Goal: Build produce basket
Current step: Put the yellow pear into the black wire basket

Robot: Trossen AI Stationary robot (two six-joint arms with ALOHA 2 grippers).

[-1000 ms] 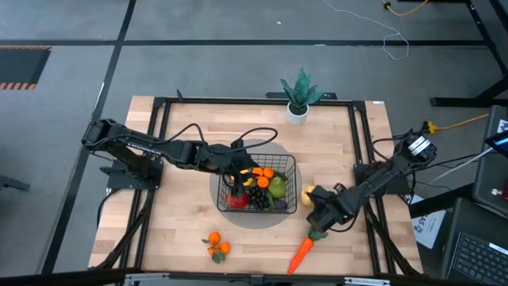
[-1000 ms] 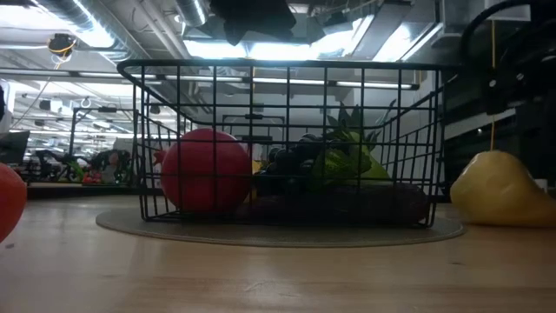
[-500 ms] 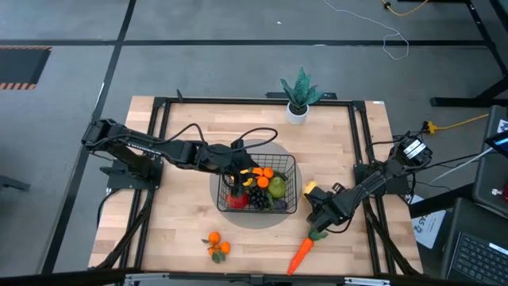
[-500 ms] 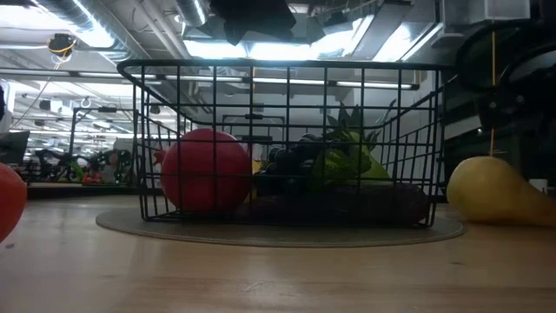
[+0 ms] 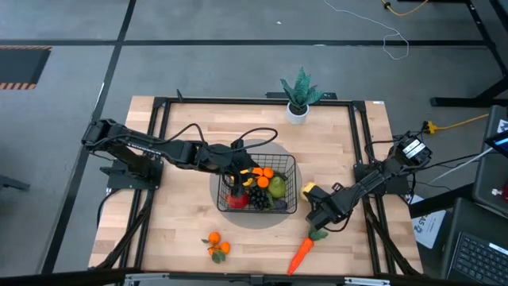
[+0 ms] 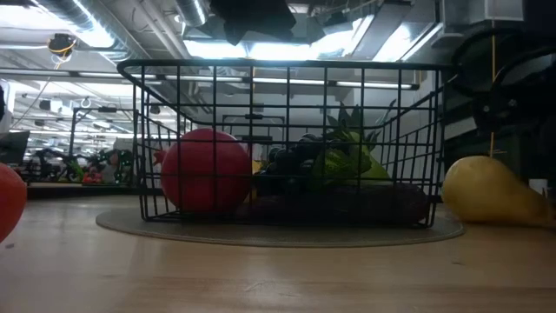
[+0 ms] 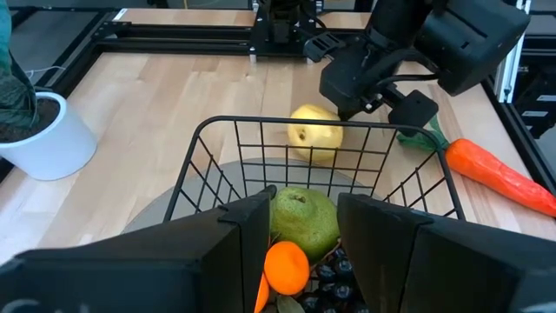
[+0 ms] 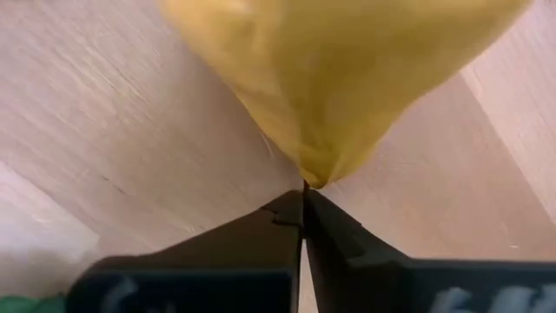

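- Oranges [image 5: 215,247] lie on the near surface [image 5: 175,230].
- Left end effector [image 5: 238,178] hangs released over the basket [image 5: 287,208].
- Yellow pear [image 5: 309,191] sits right of the basket.
- Right end effector [image 5: 311,206] is clenched empty, its tips at the pear.

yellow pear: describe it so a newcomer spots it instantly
Find the black wire basket mid-table. Just outside its right wall, on bare wood, lies the yellow pear, at the right gripper's shut jaws. It is the only pale yellow fruit; the nearby carrot is orange and long.
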